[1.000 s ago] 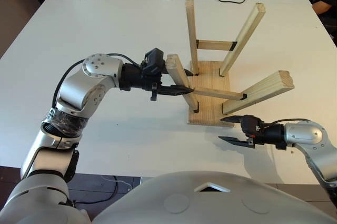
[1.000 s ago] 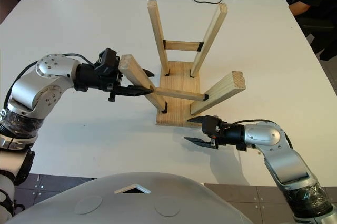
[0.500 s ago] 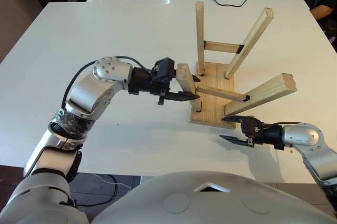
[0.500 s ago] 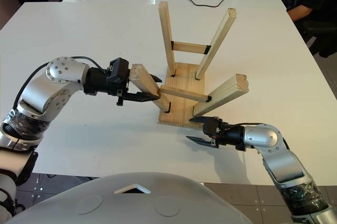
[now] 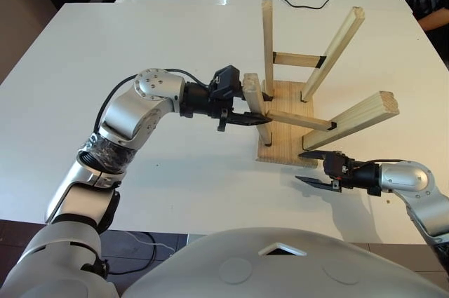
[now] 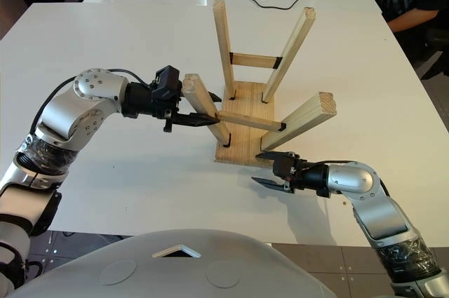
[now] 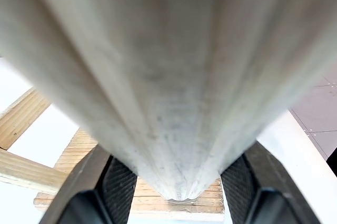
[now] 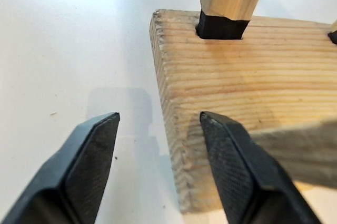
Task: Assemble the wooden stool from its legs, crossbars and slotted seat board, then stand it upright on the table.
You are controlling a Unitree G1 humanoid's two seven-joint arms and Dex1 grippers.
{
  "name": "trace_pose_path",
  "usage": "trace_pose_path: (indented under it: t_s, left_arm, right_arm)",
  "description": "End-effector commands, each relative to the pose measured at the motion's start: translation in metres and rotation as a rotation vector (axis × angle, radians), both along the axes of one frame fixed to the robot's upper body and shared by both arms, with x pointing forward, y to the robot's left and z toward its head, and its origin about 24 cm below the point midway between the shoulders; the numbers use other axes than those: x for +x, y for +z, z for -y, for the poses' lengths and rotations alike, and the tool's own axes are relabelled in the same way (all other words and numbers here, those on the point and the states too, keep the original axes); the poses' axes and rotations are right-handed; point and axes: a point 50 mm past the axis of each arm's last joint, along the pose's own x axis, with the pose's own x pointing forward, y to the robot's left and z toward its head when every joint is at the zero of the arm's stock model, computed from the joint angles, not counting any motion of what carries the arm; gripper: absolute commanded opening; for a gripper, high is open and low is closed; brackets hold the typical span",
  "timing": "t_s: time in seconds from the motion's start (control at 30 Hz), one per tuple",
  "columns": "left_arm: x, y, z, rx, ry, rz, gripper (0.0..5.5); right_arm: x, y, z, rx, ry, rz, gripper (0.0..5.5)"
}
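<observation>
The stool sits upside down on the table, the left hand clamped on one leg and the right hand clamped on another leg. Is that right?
Not quite. The right hand grips nothing: the right wrist view shows it open at a corner of the seat board. The left hand does clamp one leg.

Left arm (image 5: 140,112) bent at the elbow, forearm reaching rightward, its gripper (image 5: 254,117) clamped on a wooden leg (image 5: 251,89); right arm (image 5: 414,182) held low, its gripper (image 5: 303,167) pointing leftward (fingers spread apart).
</observation>
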Motion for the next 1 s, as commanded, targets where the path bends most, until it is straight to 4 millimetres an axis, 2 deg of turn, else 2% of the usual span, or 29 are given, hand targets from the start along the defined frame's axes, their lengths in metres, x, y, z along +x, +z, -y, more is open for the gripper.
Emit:
trace_pose_path:
  t_s: [0.03, 0.23, 0.37, 0.8, 0.93, 1.0]
  left_arm:
    - [-0.022, -0.092, -0.018, 0.370, 0.091, -0.322, 2.04]
    - [-0.022, -0.091, -0.017, 0.378, 0.094, -0.306, 2.04]
    - [-0.024, -0.091, -0.016, 0.376, 0.091, -0.301, 2.04]
    - [-0.029, -0.090, -0.015, 0.374, 0.082, -0.289, 2.04]
    - [-0.030, -0.090, -0.016, 0.376, 0.085, -0.285, 2.04]
    - [-0.030, -0.090, -0.016, 0.375, 0.086, -0.284, 2.04]
  right_arm:
    - [0.007, 0.037, -0.022, 0.200, -0.008, 0.058, 2.81]
    - [0.014, 0.106, -0.054, 0.571, -0.084, 0.144, 2.81]
    - [0.012, 0.126, -0.068, 0.649, -0.102, 0.166, 2.81]
    - [0.041, 0.128, -0.064, 0.668, -0.537, 0.320, 2.81]
    - [0.046, 0.120, -0.061, 0.592, -0.634, 0.384, 2.81]
    - [0.046, 0.109, -0.062, 0.522, -0.674, 0.386, 2.81]
